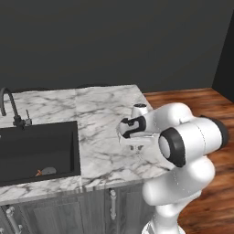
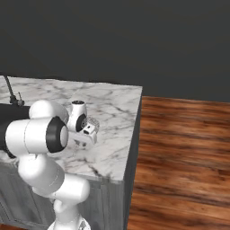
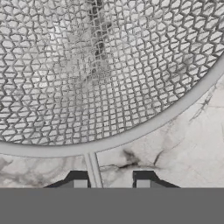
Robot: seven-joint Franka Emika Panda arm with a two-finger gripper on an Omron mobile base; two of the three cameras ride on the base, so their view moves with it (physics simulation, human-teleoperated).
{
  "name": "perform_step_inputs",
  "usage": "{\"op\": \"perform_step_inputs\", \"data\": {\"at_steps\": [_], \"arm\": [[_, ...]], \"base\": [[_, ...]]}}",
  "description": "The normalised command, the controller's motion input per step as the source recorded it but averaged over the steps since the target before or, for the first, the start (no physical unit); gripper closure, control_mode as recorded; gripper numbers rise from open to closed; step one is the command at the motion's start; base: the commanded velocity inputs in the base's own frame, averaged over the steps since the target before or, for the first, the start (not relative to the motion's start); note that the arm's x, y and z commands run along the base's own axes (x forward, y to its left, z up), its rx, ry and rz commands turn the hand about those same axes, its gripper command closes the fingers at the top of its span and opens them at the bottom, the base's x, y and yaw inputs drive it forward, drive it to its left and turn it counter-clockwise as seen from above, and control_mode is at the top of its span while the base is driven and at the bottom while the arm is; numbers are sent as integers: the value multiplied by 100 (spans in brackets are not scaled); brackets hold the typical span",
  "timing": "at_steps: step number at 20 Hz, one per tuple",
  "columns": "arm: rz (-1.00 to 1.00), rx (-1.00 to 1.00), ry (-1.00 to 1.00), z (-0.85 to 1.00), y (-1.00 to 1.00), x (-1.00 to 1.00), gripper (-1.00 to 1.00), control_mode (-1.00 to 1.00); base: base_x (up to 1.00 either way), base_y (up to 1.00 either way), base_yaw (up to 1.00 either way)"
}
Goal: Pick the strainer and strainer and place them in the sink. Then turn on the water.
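Strainer (image 3: 100, 65) lies on the marble counter (image 1: 105, 114), well to the right of the sink (image 1: 36, 146). My gripper (image 3: 111, 183) straddles its thin wire handle (image 3: 92, 168); whether my jaws have it clamped, I cannot tell. Gripped off-centre, that handle could pivot and slip out on lifting.

strainer (image 3: 100, 70) on counter (image 1: 105, 114), right of sink (image 1: 75, 151)
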Motion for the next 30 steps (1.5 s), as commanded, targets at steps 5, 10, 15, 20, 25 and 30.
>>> {"op": "perform_step_inputs", "data": {"at_steps": [5, 10, 15, 20, 25, 30], "arm": [[1, 0, 2, -15, 0, -1, 100, -100], [0, 0, 0, 0, 0, -18, 100, -100], [-1, -1, -8, 29, 0, -40, 100, -100], [-1, -4, -13, 60, 0, -41, 100, -100], [-1, -7, -11, 70, 0, -35, 100, -100], [0, -3, -2, 73, 0, -20, 100, -100]], "base": [[0, 0, 0], [0, 0, 0], [0, 0, 0], [0, 0, 0], [0, 0, 0], [0, 0, 0]]}}
